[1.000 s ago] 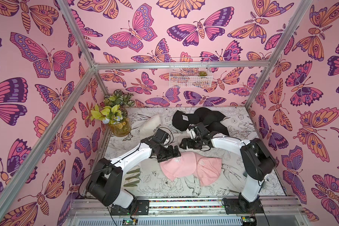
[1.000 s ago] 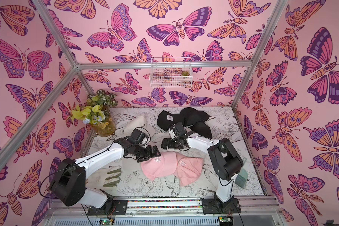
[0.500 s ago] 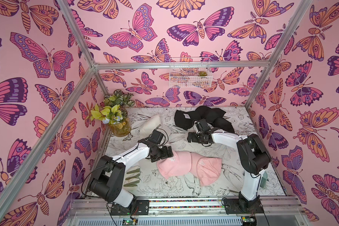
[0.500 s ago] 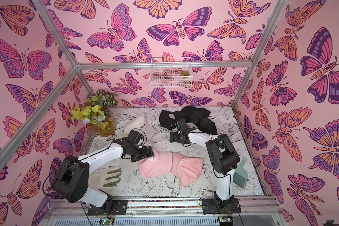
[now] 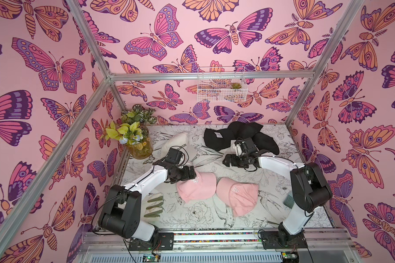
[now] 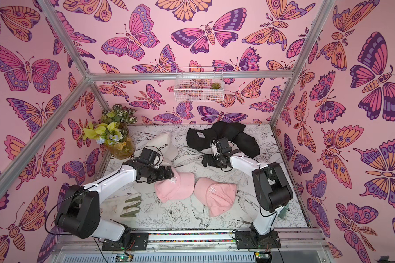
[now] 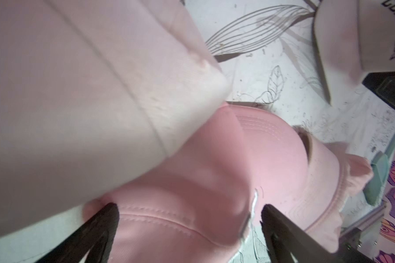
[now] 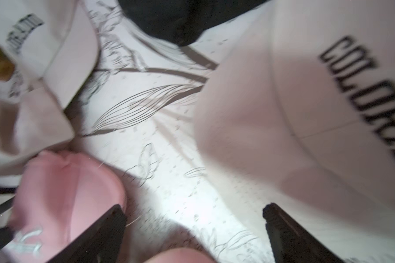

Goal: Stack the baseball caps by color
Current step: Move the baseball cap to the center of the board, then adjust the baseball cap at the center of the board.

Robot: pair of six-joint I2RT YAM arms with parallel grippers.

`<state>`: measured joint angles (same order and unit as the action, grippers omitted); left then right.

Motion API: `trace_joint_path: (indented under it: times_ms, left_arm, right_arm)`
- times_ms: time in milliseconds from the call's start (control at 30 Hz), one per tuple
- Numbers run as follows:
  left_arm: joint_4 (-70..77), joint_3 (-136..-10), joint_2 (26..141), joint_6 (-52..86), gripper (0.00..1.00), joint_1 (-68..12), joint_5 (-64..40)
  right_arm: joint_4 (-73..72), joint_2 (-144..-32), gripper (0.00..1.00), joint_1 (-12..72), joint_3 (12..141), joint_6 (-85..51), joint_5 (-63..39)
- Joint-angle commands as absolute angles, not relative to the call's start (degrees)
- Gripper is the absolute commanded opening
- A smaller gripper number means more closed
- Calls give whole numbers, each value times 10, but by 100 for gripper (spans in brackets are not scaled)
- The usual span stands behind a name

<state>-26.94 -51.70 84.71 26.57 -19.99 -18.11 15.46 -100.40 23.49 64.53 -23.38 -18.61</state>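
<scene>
Two pink baseball caps lie side by side near the front: one (image 5: 198, 187) on the left, the other (image 5: 237, 197) on the right. My left gripper (image 5: 193, 174) is open at the left pink cap's back edge. In the left wrist view that cap's crown (image 7: 192, 227) sits between the spread jaws of the left gripper (image 7: 189, 209), and a cream cap (image 7: 78, 91) fills the close foreground. A cream COLORADO cap (image 5: 177, 144) lies behind the left arm. Black caps (image 5: 233, 136) are heaped at the back. My right gripper (image 5: 226, 160) is open over bare mat (image 8: 180, 182), with another cream cap (image 8: 306, 113) beside one finger.
A vase of flowers (image 5: 138, 145) stands in the back left corner. A cream glove with green fingers (image 5: 154, 206) lies by the left arm's base. A green brush (image 5: 289, 201) sits behind the right arm. A wire basket (image 5: 221, 86) hangs on the back wall.
The left gripper pulled back to the left, and the left pink cap slid left with it. The two pink caps overlapped before; they now lie apart. The right gripper shifted slightly toward the back.
</scene>
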Motion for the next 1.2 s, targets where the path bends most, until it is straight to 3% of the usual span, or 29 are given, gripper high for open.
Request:
trace_joint_path:
  times_ms: [0, 200, 333, 533, 733, 967, 1167]
  left_arm:
    - [-274, -502, 840, 244, 100, -199, -229]
    - [-271, -503, 832, 248, 100, -202, -238]
    - [-275, -499, 812, 256, 100, -202, -212]
    - [-319, -526, 776, 282, 100, -219, -140]
    - [-331, -592, 778, 271, 100, -309, -76]
    - [-329, -679, 852, 243, 100, -404, -153]
    - [-328, -742, 939, 213, 100, -471, -269]
  right_arm:
    - [216, -1008, 100, 245, 666, -196, -306]
    - [330, -1016, 98, 267, 690, -159, -305]
    - [416, -996, 98, 267, 689, -120, -221]
    - [464, -852, 99, 266, 637, -156, -144]
    - [488, -719, 99, 263, 532, -231, -106]
    - [523, -617, 94, 262, 419, -346, -106]
    - [440, -593, 86, 262, 341, -402, -159]
